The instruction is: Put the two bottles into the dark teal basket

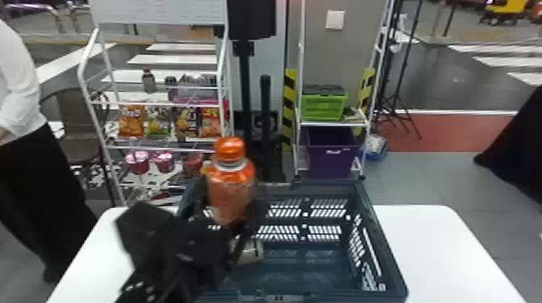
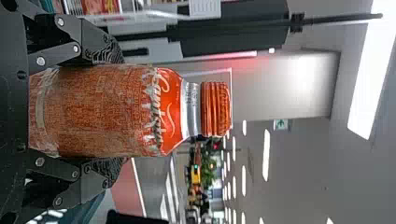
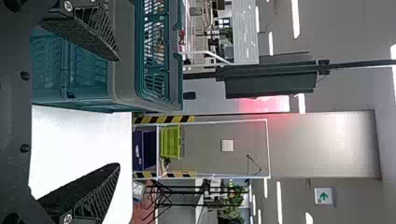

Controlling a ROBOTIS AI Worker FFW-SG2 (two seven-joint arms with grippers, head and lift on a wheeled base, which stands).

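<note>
Head view: left arm (image 1: 161, 245) partly hides the basket (image 1: 389, 258).

Left arm (image 1: 149, 237): black, boxy | right tool (image 3: 116, 113): black, wedge-shaped, ribbed fingers (image 3: 88, 193); silvery screws (image 3: 67, 218)

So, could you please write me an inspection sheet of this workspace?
surface: white table, bearing the dark teal basket
job's things: orange bottle upright, held over the basket's left part; a pale object shows low in the basket behind the left arm, too hidden to say whether it is the second bottle
clutter: nothing seen
grippers: left gripper closed on the orange bottle; right gripper open beside the basket, nothing between its fingers
cables: nothing seen
surroundings: beyond the table, a white rack with snack bags and another with a green crate above a purple bin
</note>
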